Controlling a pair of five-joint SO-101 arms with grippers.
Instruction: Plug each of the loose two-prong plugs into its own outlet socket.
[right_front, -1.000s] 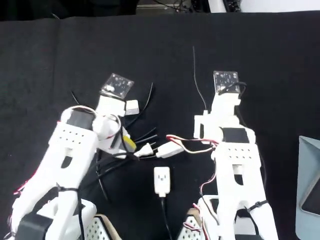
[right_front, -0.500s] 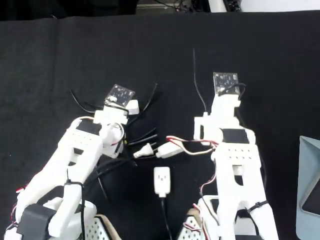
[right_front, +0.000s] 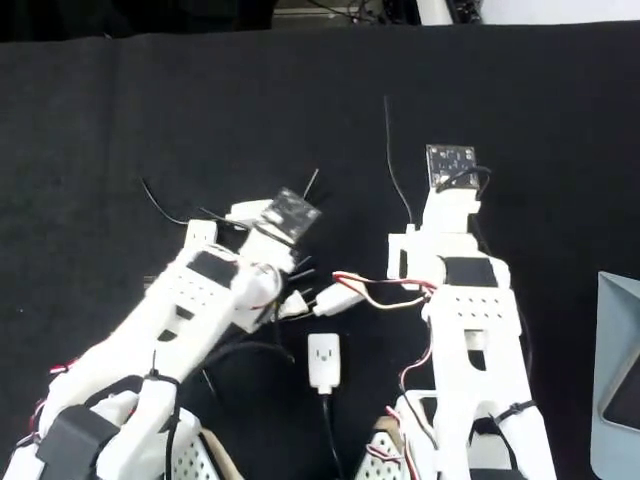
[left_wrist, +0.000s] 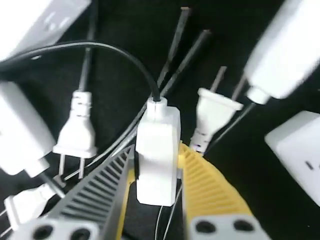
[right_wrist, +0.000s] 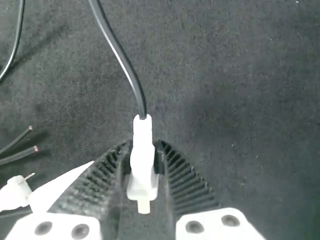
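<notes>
Near the middle of the black table, the left gripper has its jaws clamped on a white outlet socket, arm leaning inward over loose plugs, while the right gripper has its jaws pinching a corded plug, arm stretched toward the far edge.

An outlet socket is cut off at the edge.

I'm looking down over the table from above, behind both arms; wrist cameras are peering close past the left gripper and right gripper; all are sharing the loose plugs.
</notes>
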